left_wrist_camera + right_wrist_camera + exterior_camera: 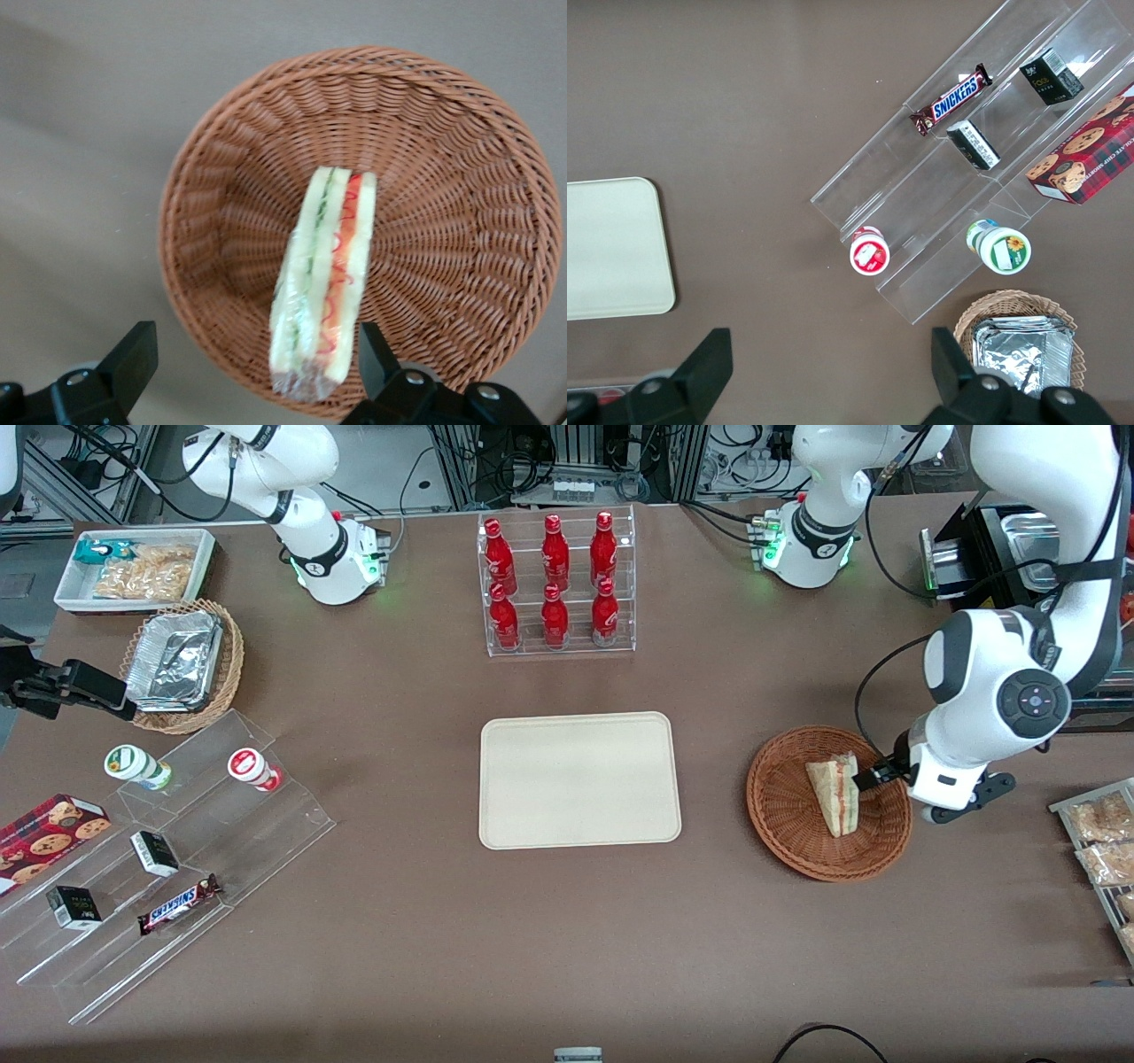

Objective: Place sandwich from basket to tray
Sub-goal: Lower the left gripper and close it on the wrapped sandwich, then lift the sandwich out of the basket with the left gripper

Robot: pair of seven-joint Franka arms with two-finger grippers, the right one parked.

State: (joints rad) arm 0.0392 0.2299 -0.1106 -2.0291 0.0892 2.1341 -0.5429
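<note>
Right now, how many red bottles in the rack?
6: three on the upper shelf, three on the lower. End effector open above and short of the sandwich.

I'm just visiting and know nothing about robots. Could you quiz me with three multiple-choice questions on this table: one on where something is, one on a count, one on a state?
1. Where is the sandwich?
A. in the basket
B. on the tray
C. on the bare table

2. How many red bottles stand in the clear rack?
A. four
B. six
C. eight

3. The working arm's hand is:
A. open, short of the sandwich
B. shut on a bottle
C. over the tray

Answers: 1 A, it rests on wicker. 2 B, two rows of three. 3 A, its fingers stand apart, still above the sandwich.
</note>
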